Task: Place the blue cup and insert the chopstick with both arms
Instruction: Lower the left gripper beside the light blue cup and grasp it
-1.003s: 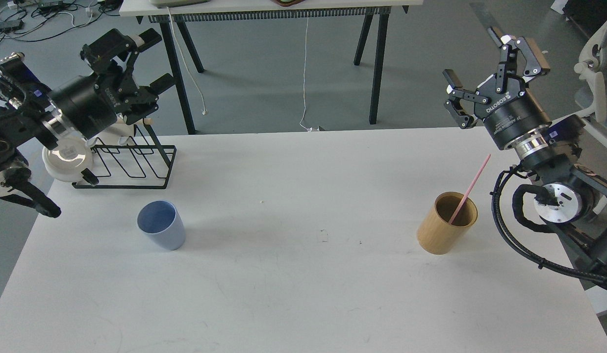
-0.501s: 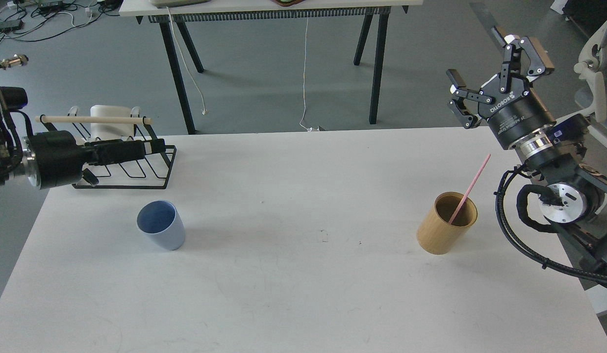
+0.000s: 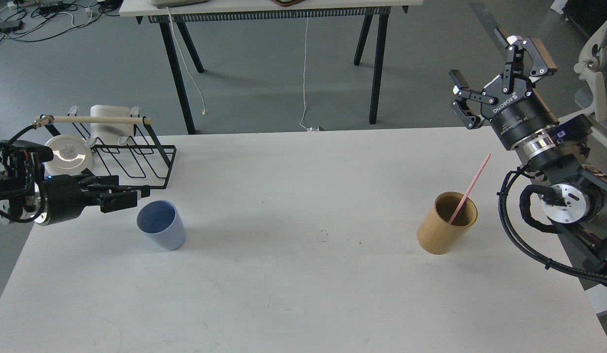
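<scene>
White table, grey floor; R hand wide, L hand unclear.

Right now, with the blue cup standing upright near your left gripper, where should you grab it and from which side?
Probably across the upper wall of the blue cup, coming in level from its left, where the left gripper is. It stands upright, has no handle, and is widest near the rim.

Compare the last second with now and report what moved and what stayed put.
The left gripper dropped from up by the dish rack and now points at the blue cup, just short of its rim, holding nothing. The right gripper drifted slightly, open and raised. The blue cup, wooden cup and chopstick inside it did not move.
</scene>
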